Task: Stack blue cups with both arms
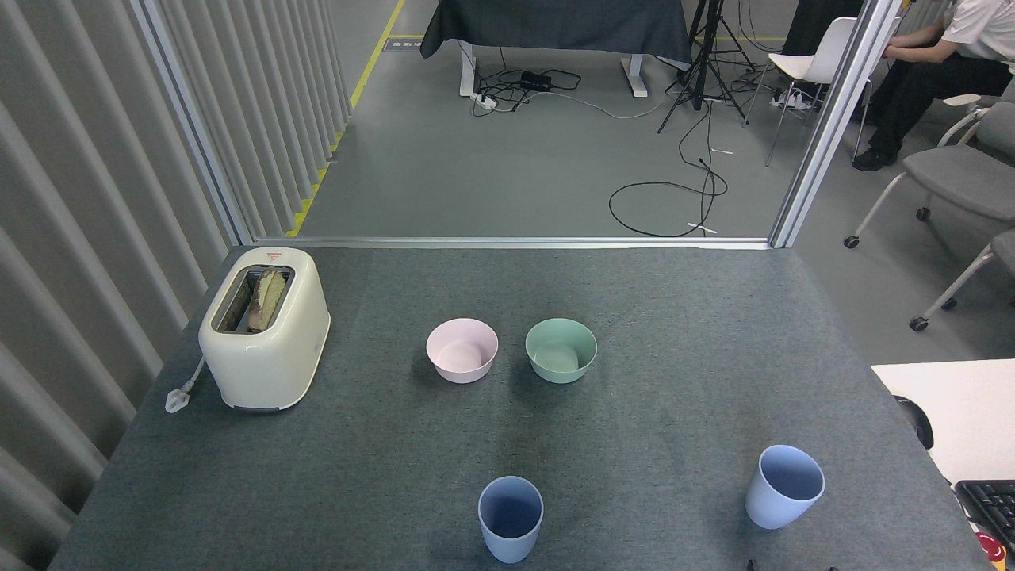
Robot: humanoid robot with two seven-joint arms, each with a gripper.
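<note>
Two pale blue cups stand upright and apart on the grey table [682, 317]. One blue cup [510, 519] is at the front centre, the other blue cup [783, 496] at the front right, tilted slightly in view. Both look empty. Just below the right cup, two tiny dark tips at the bottom edge are all that shows of my right gripper [790, 568]; they are too small to tell open from shut. My left gripper is out of view. Nothing touches either cup.
A pink bowl [461, 350] and a green bowl [561, 350] sit side by side mid-table. A cream toaster [264, 327] with bread stands at the left. A white desk [955, 412] with a keyboard [989, 503] adjoins the right edge. A person sits far right.
</note>
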